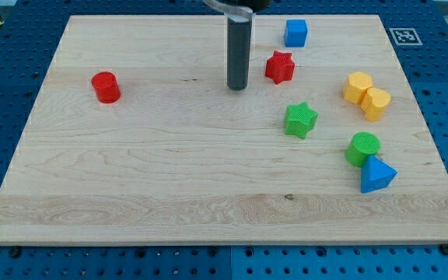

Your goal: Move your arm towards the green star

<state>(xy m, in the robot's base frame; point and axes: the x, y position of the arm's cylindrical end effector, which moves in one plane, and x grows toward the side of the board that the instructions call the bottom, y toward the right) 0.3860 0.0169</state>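
Where the rod comes down from the view's top, my tip [237, 86] is seen resting on the worktop [169, 179], just left of the red star [280, 67] and apart from it. No hand is fitted, so no open or closed state can be told. The green star [301, 120] is placed below and right of my tip, with bare wood between them. A blue cube [295, 33] is noted near the top edge. Two yellow blocks [366, 95] touch one another near the right edge; beneath them a green cylinder [362, 148] touches a blue triangular block [376, 175]. A red cylinder [106, 86] stands alone at the left, wide open wood around it.
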